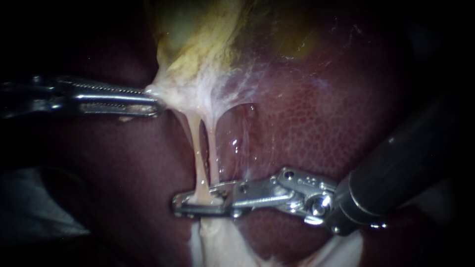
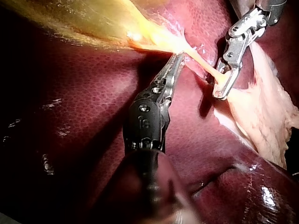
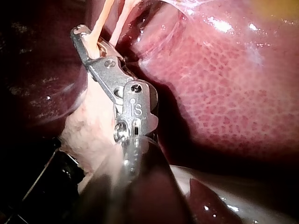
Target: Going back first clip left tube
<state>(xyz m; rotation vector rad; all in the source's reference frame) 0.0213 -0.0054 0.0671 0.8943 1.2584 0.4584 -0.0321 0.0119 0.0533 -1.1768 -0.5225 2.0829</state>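
While the pincer of the left instrument (image 1: 154,101) is clamped together on the whitish tissue (image 1: 183,96) at the neck of the gallbladder (image 1: 198,39), 2 tubes run taut from that neck down across the liver (image 1: 307,123). The pull presumably keeps them stretched and separated for access. Left tube (image 1: 198,153): the paler, thicker strand, lying just beside the right tube (image 1: 213,148). Right instrument (image 1: 179,203): its pincer stands apart, the 2 halves straddling the left tube low on its length, where the tube meets the fatty tissue (image 1: 222,242) beneath. No clip can be made out on the tube in any view, so the withdrawal is judged not yet begun. Small engraved marks sit on both instrument wrists; no other writing shows.
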